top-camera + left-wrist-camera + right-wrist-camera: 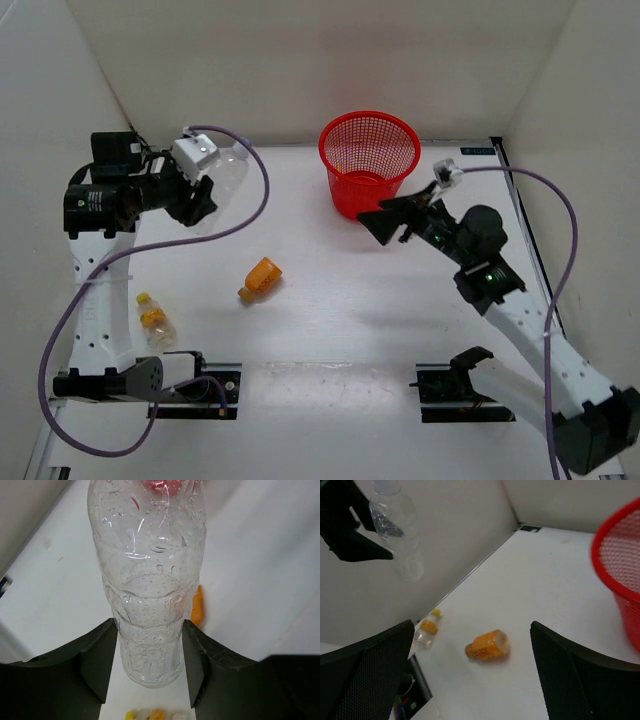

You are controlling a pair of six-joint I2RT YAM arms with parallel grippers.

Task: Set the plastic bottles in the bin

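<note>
The left pincer (150,655) is clamped across the ribbed lower body of a large clear bottle (147,580), held above the desk's (400,300) far-left corner. Thin-walled, seemingly empty and beaded with droplets, it is probably light, crushable, perhaps slick. The right pincer (392,220) gapes beside the red mesh bin (368,190) at the far edge. The orange bottle (261,279) lies mid-desk and the yellow-capped bottle (152,320) by the left edge; grip each across its belly.

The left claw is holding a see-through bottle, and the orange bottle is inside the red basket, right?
Not quite. The left gripper does hold the clear bottle, but the orange bottle is not inside the red basket. It lies on its side on the table, out in front of the basket. The top view shows this.
</note>
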